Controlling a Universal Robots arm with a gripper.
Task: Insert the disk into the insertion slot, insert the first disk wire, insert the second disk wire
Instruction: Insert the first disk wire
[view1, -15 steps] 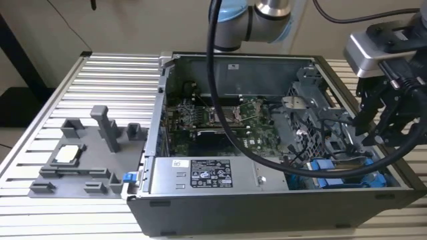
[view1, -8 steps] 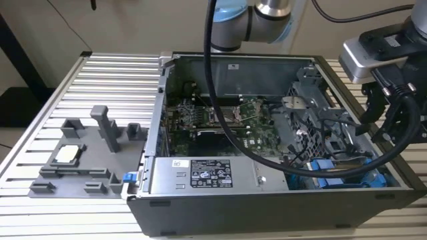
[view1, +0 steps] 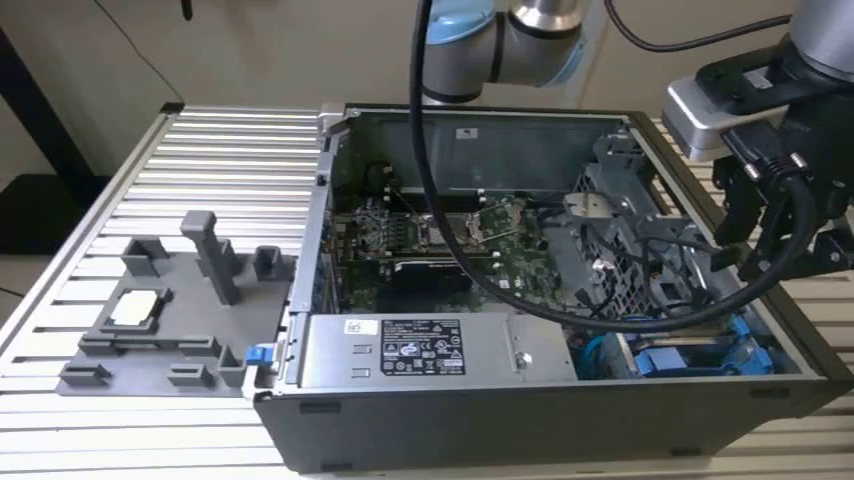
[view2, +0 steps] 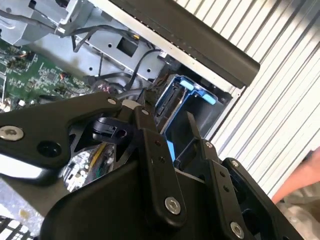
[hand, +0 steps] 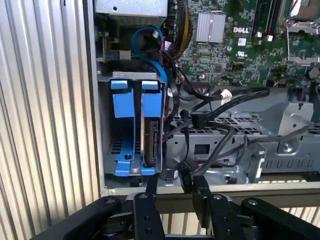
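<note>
The disk (hand: 151, 139) stands on edge in its blue carrier inside the insertion slot (hand: 106, 125), a grey metal bay with blue fittings at the case's corner. The disk's connector edge faces out, with no wire plugged into it. The slot also appears in the exterior view (view1: 694, 357) and in the second wrist view (view2: 192, 92). Loose black wires (hand: 220, 100) lie over the metal cage beside the slot. My gripper (hand: 175, 184) hovers outside the case wall by the slot, open, with nothing between its fingers (view2: 150, 145). In the exterior view the gripper (view1: 754, 262) hangs above the case's right side.
The open computer case (view1: 534, 420) holds a green circuit board (view1: 454, 235) and a long grey box with a sticker (view1: 414, 350). A blue cable (hand: 150, 45) loops near the slot. A grey fixture (view1: 160, 320) sits on the ribbed table at the exterior view's left. A blurred pinkish shape (view2: 300, 175) is at the table's edge.
</note>
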